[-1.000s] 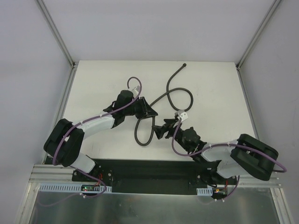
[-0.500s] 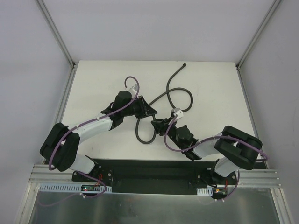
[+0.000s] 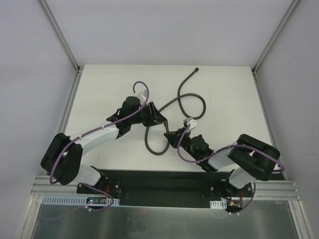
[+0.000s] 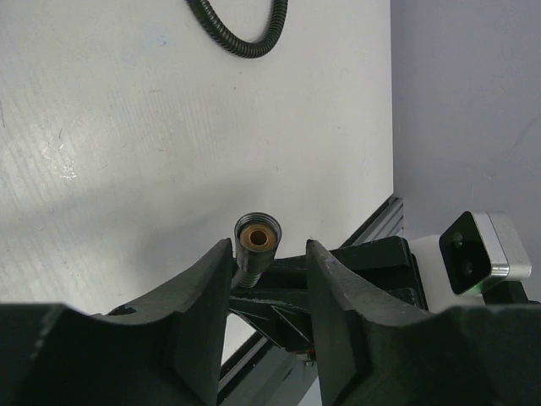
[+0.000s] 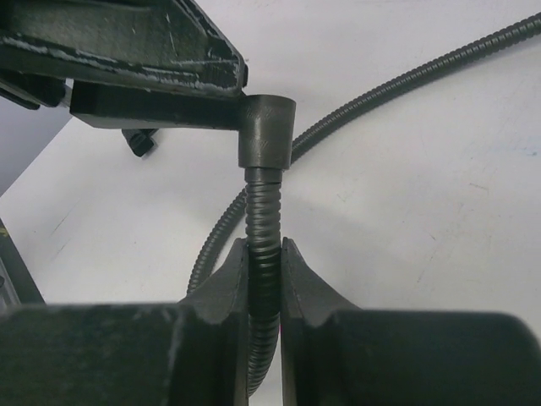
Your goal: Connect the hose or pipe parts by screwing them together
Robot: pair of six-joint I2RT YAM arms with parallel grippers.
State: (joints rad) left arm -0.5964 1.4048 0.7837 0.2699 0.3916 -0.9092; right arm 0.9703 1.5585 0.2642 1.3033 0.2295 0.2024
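Pinching the hose (image 5: 263, 207) just behind its end nut (image 5: 267, 128), right fingers (image 5: 226, 283) steady it mid-regrasp; left fingers (image 4: 201, 283) stand spread beside the nut, which next likely needs a square, firm grip.

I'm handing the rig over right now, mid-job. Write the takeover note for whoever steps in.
Left gripper: open, jaws loosely either side of the end nut of the hose, with a gap showing on one side.
Right gripper: shut on the hose just below that nut.
Hose: the rest lies looped on the table, with its far end free near the back edge.
Done: one end picked up and held.
Left: nothing is screwed onto the nut yet, so the whole joining remains.
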